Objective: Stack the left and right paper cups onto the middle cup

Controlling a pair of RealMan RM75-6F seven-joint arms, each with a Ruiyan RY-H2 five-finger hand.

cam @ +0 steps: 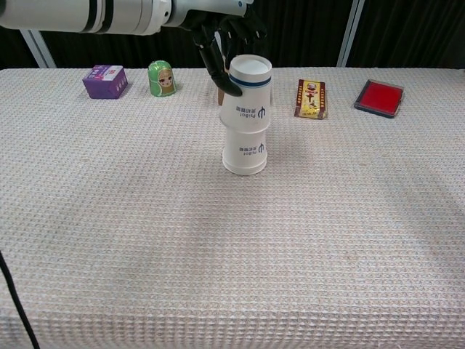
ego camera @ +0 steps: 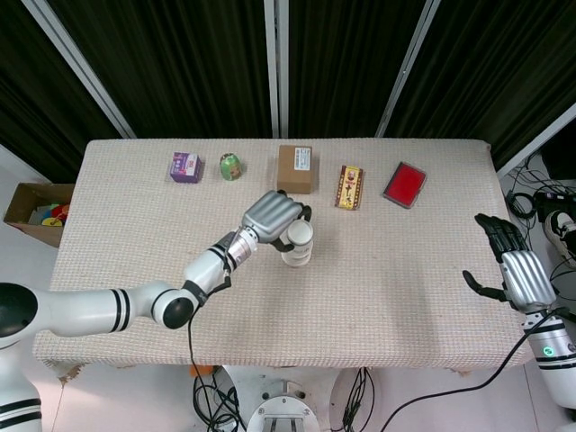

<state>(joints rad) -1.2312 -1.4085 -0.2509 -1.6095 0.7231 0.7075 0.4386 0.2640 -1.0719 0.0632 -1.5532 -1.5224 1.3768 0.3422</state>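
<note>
The left robot hand [ego camera: 273, 214] reaches over the middle of the surface [ego camera: 405, 270] and grips the upper paper cup [cam: 248, 93], with its dark fingers [cam: 215, 62] wrapped around the cup's left and rear side near the blue band. That upper paper cup is inverted and sits over the top of the lower paper cup [cam: 245, 152], which is likewise inverted and rests with its rim on the cloth-covered surface. The two cups overlap, and in the chest view the upper one covers the lower cup's top so that only the lower cup's printed wall and rim show. The stack appears upright, with the upper cup roughly centred on the lower one. In the head view the cup stack shows just right of the left robot hand, in front of the brown cardboard box [ego camera: 295, 168]. The right robot hand [ego camera: 517, 271] hangs off the right edge of the surface, well apart from the cups; its fingers are spread and it holds nothing. Along the far side of the surface stand, from left to right, a purple box [cam: 104, 81], a green doll figure [cam: 161, 78], the brown cardboard box partly hidden behind the cups in the chest view, a yellow and red packet [cam: 311, 99] and a red flat case [cam: 379, 97]. A cardboard carton with coloured items [ego camera: 36, 211] lies on the floor beyond the left end of the surface.
</note>
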